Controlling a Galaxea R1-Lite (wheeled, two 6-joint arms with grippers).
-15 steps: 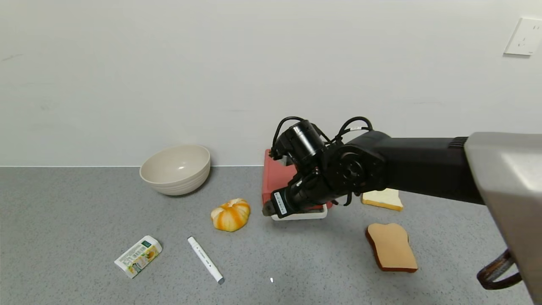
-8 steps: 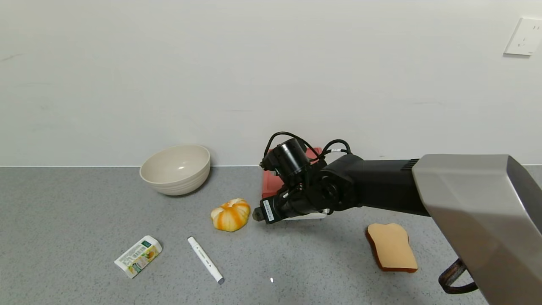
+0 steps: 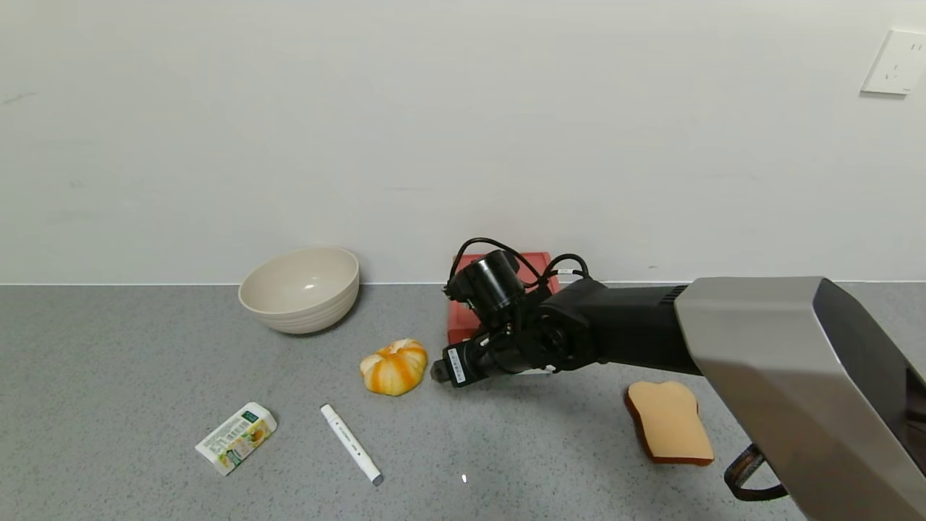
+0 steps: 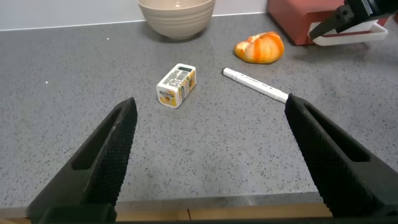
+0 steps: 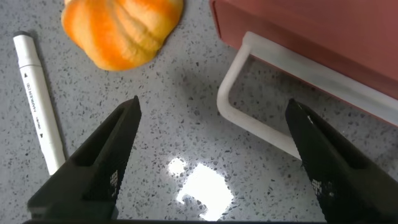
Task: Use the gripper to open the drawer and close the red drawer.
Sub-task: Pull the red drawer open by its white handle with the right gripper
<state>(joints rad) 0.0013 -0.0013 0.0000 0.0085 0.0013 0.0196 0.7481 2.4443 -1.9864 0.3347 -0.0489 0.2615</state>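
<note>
The salmon-red drawer (image 3: 460,325) stands by the back wall, mostly hidden behind my right arm. In the right wrist view its red body (image 5: 311,37) and white loop handle (image 5: 261,118) are close below. My right gripper (image 3: 438,373) is low over the table at the handle's left end. It is open (image 5: 211,124) and holds nothing, and the handle's left corner lies between its jaws. My left gripper (image 4: 210,106) is open and empty near the table's front edge. From there it sees the drawer (image 4: 298,22) far off. I cannot tell whether the tray is slid out.
An orange toy croissant (image 3: 394,367) lies just left of the right gripper. A beige bowl (image 3: 300,289) stands at the back left. A white marker (image 3: 351,443) and a small carton (image 3: 236,437) lie at the front left. A toast slice (image 3: 669,423) lies at the right.
My right arm has come down and to the left. Its gripper went from above the handle to table height at the handle's left end. The arm now hides the far bread slice.
</note>
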